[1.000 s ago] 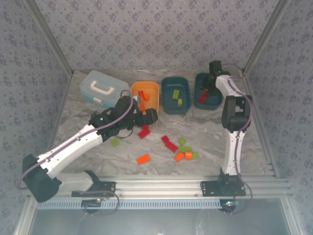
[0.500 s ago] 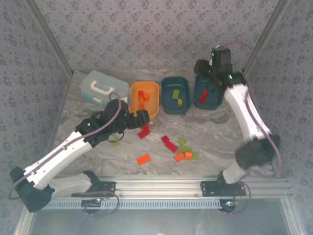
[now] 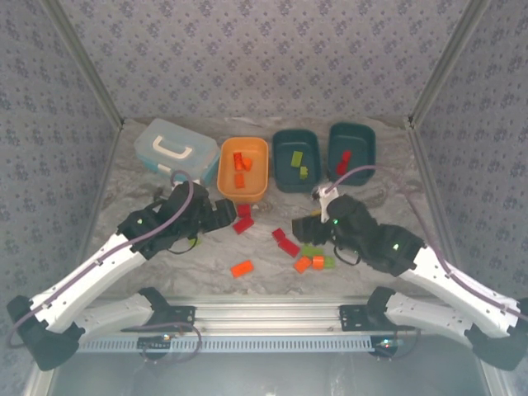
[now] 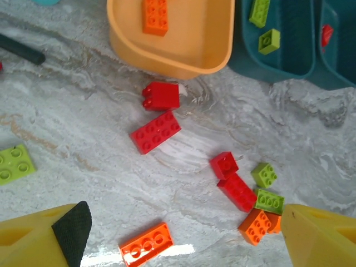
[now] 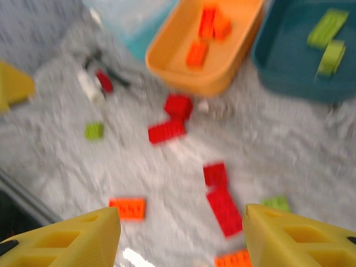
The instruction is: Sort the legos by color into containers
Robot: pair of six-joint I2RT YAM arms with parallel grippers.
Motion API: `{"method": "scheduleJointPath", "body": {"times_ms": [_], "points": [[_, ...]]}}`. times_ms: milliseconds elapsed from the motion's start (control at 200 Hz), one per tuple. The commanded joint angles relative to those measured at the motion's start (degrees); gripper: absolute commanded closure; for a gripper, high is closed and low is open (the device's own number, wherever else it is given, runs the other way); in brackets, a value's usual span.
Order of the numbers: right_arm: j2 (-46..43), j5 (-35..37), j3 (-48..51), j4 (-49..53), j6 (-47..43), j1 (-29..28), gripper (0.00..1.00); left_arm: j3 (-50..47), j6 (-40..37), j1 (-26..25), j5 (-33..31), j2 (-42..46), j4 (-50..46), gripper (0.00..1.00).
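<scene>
**A:** Where were the legos when you paused?

**B:** Several lay loose on the table. You had a long red brick just beside a shorter red brick, both just in front of the orange bin. An orange brick lay alone, a lime brick sat off to the left, and there was a touching cluster of red, lime and orange. Orange pieces sat in the orange bin, lime in the middle teal bin and red in the right teal bin.

**A:** How would they have handled?

**B:** Light, rigid and slick, I'd judge. You'd have done best pinching across the flat long sides, not the studs. The cluster looked awkward.

**A:** And the grippers?

**B:** Your left gripper hung above the loose bricks, jaws wide apart and empty. Your right gripper hovered near the cluster, jaws apart too, holding nothing.

**A:** Surroundings?

**B:** You had a glossy marbled table, a light blue lidded case at back left, and patterned walls all round.
</scene>
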State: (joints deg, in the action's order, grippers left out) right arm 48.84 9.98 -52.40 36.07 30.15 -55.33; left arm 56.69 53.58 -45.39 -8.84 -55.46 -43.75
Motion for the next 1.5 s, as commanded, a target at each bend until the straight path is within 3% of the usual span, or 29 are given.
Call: {"method": "scheduleJointPath", "body": {"times_ms": [0, 235, 320, 380, 425, 505, 585, 715, 899, 1084, 1204, 1494], "points": [[-0.74, 7.52, 2.64, 4.53, 7.48, -5.19, 0.39, -2.27, 2.12, 0.28, 0.33, 1.34, -0.28, 0.1], [3.81, 9.11, 4.06, 5.25, 11.73, -7.24, 0.41, -5.48, 3.83, 0.27, 2.73, 0.81, 0.53, 0.14], [4.32, 8.2, 3.77, 3.72, 11.44, -7.42, 0.41, -4.35, 4.48, 0.47, -0.88, -1.55, -4.42, 0.18], [4.64, 8.04, 3.29, 3.33, 11.42, -7.68, 0.41, -3.57, 5.64, 3.68, -5.81, -3.24, -11.73, 0.18], [5.02, 8.22, 3.03, 3.26, 11.42, -7.86, 0.41, -5.39, 5.23, 8.66, -4.72, -3.52, -13.13, 0.18], [5.3, 8.3, 2.98, 2.95, 11.44, -8.07, 0.41, -11.73, 4.1, 17.79, 2.84, -2.94, -8.36, 0.14], [5.4, 8.23, 3.09, 2.28, 11.45, -8.13, 0.41, -15.5, 2.87, 22.02, 7.58, -4.82, -2.57, 0.11], [6.14, 6.56, 3.13, 0.52, 10.01, -8.17, 0.41, -14.21, 0.38, 22.11, 10.26, -12.99, 2.72, 0.1], [6.75, -0.39, 5.47, -7.99, 6.73, -8.55, 0.4, -13.42, -2.1, 22.81, 7.53, -20.0, 4.55, 0.11], [7.2, -0.66, 5.58, -8.92, 6.92, -8.71, 0.4, -12.46, -3.89, 23.84, 6.9, -26.38, 8.42, 0.21], [6.92, 0.77, 5.29, -7.57, 7.23, -8.7, 0.4, -12.69, -4.15, 23.85, 7.27, -28.49, 10.05, 0.4], [6.35, 1.53, 6.35, -8.38, 8.08, -8.52, 0.39, -14.59, -3.84, 23.77, 6.97, -25.38, 10.66, 0.71]]}}
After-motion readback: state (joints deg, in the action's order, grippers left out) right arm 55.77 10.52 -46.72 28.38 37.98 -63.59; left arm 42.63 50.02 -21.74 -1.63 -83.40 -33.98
